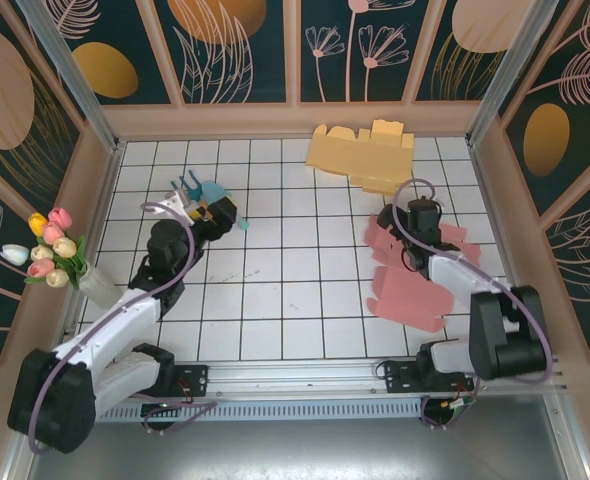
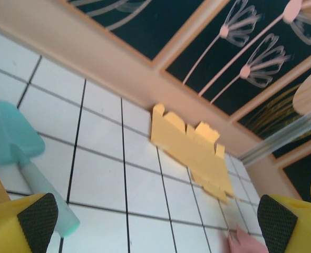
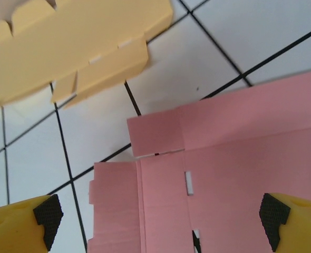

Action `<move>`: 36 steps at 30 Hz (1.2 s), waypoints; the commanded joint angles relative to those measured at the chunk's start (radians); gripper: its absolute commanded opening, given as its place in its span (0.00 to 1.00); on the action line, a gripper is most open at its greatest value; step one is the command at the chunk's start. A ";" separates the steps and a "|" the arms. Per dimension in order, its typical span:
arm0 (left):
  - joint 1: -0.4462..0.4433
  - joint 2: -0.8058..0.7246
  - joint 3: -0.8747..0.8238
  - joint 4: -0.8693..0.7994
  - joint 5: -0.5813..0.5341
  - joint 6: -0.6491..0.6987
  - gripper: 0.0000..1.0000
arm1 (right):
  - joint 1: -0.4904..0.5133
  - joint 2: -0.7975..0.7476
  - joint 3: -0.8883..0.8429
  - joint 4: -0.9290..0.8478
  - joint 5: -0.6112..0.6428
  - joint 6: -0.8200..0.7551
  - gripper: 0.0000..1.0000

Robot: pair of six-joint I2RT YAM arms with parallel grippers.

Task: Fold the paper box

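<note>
Right tool (image 3: 161,224) hangs wide open over the pink paper box (image 3: 240,158), which lies as a flat, unfolded blank on the right of your surface (image 1: 275,300); left tool (image 2: 158,221) is open too and holds nothing. A yellow box blank (image 1: 363,155) lies flat by the far wall. Reckon the task barely begun: no panel or flap stands up, so every fold is left for you
</note>
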 commanded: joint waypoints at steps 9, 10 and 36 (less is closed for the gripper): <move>-0.045 0.256 0.069 0.082 0.067 0.017 0.99 | 0.092 0.232 0.076 0.071 -0.022 -0.026 0.99; -0.045 0.261 0.067 0.081 0.057 0.017 0.99 | 0.101 0.244 0.075 0.078 -0.038 -0.026 0.99; -0.311 0.475 0.068 0.234 0.013 -0.124 0.99 | 0.533 -0.369 -0.015 -0.218 0.375 0.014 0.98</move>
